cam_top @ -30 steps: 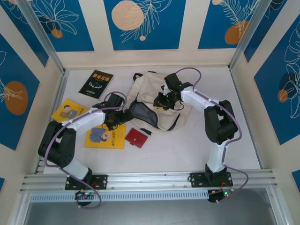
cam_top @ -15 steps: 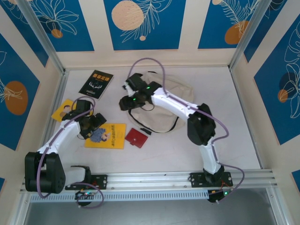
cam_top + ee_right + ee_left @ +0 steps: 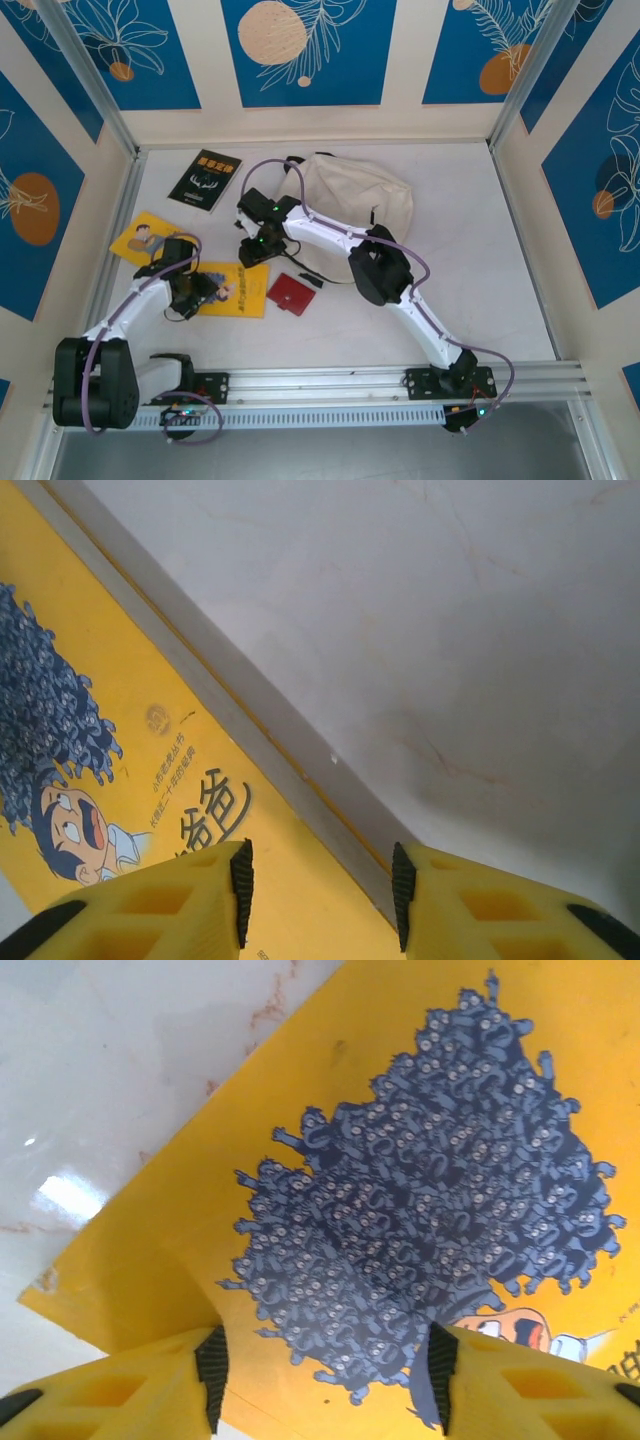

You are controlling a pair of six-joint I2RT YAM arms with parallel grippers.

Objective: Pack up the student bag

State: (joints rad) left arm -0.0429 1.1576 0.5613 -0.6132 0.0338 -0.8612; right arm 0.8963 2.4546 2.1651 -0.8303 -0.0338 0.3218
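Two grippers meet at one yellow book (image 3: pixel 228 290), so the step looks like lifting that book to put it in the bag.

Nearest the arm bases, the left gripper (image 3: pixel 325 1365) hangs low over the cover, right on the drawing of many little blue faces. Its jaws stand apart with the cover showing between them, and they grip nothing. A flat book is hard to pinch from on top. This gripper would do better to slide to the book's edge, get one finger under it, and then squeeze.

A bit farther off, the right gripper (image 3: pixel 318 875) sits at the book's far edge. Its jaws are apart too, and the grey page edge runs slantwise between them. It should tip that edge up gently so the cover does not bend.

A red wallet (image 3: pixel 290 293) lies just beside the book and should not get bumped.

Farther back lies the bag (image 3: pixel 360 185), cream and soft, in the far middle of the table (image 3: pixel 480 280). The right arm crosses its near left side.

From above, nobody can tell if the bag's mouth is open. Both wrist pictures cut the book off, so its other edges are lost. Whether any finger touches the book cannot be told. The words on the black book (image 3: pixel 205 180), far back on the left, are too small to read.
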